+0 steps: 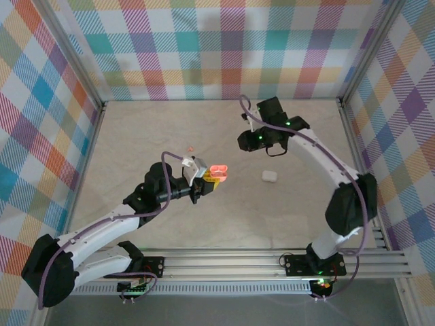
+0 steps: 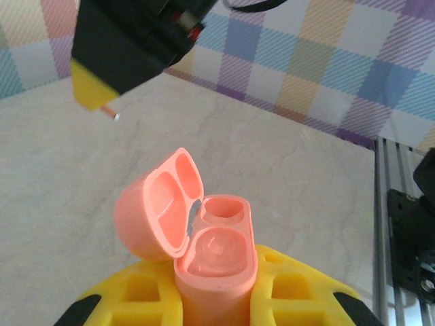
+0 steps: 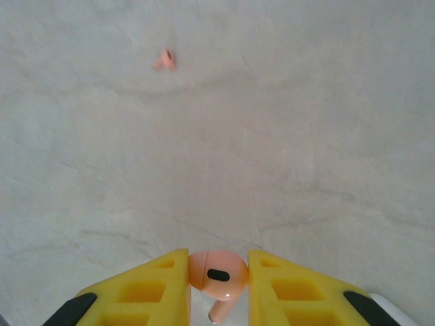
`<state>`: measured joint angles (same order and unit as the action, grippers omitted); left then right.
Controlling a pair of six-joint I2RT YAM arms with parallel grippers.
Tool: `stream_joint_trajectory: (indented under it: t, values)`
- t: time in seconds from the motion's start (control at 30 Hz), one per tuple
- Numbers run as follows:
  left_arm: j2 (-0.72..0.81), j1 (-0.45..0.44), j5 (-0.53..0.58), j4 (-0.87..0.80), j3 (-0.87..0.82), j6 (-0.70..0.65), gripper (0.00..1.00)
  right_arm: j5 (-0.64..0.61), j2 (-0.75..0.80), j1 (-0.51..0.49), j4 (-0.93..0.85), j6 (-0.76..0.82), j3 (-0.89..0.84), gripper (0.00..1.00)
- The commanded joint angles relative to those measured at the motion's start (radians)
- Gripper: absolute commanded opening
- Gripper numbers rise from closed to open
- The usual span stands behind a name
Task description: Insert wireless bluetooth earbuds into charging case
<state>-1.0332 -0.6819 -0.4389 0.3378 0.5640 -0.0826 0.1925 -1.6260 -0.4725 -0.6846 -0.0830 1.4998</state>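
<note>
Holding the pink case (image 2: 214, 255) upright, the left gripper (image 1: 206, 178) has its fingers closed on the lower body of it. The lid (image 2: 160, 210) stands open to one side and both wells are empty, so no bud is seated yet.

The right gripper (image 3: 217, 285) is to the right of the case and beyond it. Its fingers pinch one pink bud (image 3: 216, 272) with the stem pointing down. A second pink bud (image 3: 164, 60) lies loose on the table (image 1: 136, 136), beyond the case and a little to the left of it. A white case (image 1: 270, 176) rests on the table to the right of the pink case, well apart. I cannot tell if it is open or filled.

I judge the task to be in an early part. One bud is picked and the case is ready, but the held bud must go into a well, then the loose one.
</note>
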Motion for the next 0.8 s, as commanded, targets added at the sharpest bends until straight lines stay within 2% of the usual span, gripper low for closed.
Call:
stream_joint_trajectory:
  t: [0.0, 0.13, 0.4, 0.53, 0.77]
  values:
    - [-0.014, -0.015, 0.063, 0.140, 0.010, 0.015, 0.00, -0.017, 0.100, -0.018, 0.074, -0.021, -0.028, 0.25]
    - [-0.046, -0.018, 0.141, 0.248, 0.023, 0.087, 0.00, -0.039, 0.208, -0.049, 0.161, -0.024, -0.076, 0.22]
    - [-0.155, -0.063, 0.210, 0.390, 0.079, 0.194, 0.00, -0.041, 0.369, -0.117, 0.375, -0.039, -0.206, 0.22]
    - [-0.189, -0.084, 0.208, 0.415, 0.098, 0.178, 0.00, -0.024, 0.403, -0.156, 0.469, 0.024, -0.267, 0.22]
    - [-0.196, -0.100, 0.269, 0.500, 0.076, 0.160, 0.00, -0.013, 0.417, -0.194, 0.480, 0.060, -0.277, 0.22]
